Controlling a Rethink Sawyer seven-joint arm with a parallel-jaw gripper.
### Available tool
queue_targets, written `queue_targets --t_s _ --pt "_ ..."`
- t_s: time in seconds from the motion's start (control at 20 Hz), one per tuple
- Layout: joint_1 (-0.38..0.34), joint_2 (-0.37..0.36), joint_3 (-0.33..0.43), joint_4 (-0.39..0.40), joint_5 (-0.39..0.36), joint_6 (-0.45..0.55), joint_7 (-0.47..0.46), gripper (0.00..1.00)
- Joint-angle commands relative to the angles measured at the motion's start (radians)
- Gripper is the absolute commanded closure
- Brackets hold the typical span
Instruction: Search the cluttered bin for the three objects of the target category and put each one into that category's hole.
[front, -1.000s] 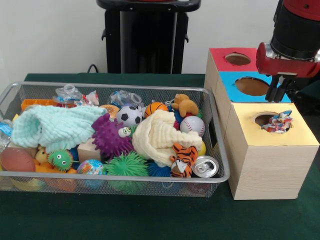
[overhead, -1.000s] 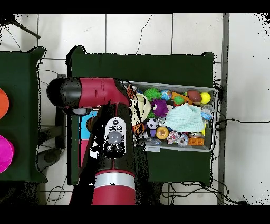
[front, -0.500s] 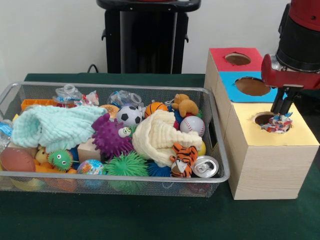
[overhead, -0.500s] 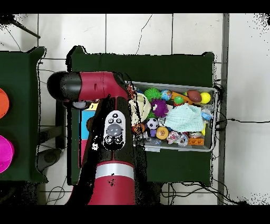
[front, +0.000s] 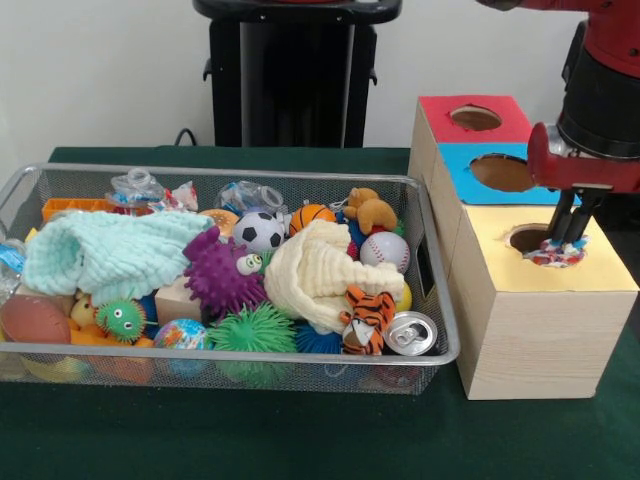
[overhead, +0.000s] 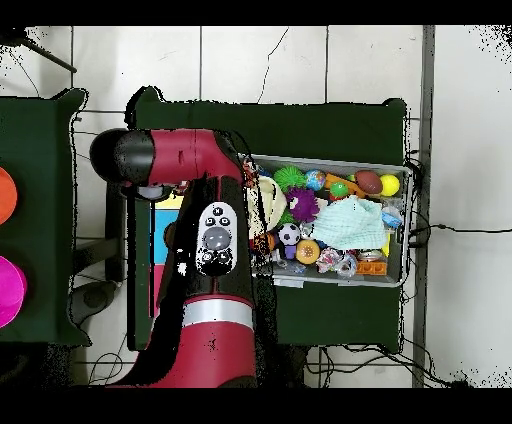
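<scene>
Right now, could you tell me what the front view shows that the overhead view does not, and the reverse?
Only the front view shows the gripper at the yellow box's hole, on a crinkly wrapper, plus the red box and blue box. Only the overhead view shows the tiled floor and the arm's whole length, which hides the boxes. Both show the wire bin of toys with the mint cloth.

I see the arm dropping in from about 1 o'clock, wrist vertical, gripper pointing straight down with its dark fingers drawn narrow and close together; overhead, the red arm runs up from 6, then bends left.
</scene>
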Motion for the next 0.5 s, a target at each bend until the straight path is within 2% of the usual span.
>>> queue_targets --t_s 0.05,0.25,0.5 --pt "-0.026 0.051 0.02 0.026 0.013 0.028 0.191 1.0" --pt "-0.032 0.085 0.02 0.029 -0.005 -0.04 0.176 1.0" --pt "-0.034 0.122 0.012 0.017 -0.024 -0.074 0.166 1.0"
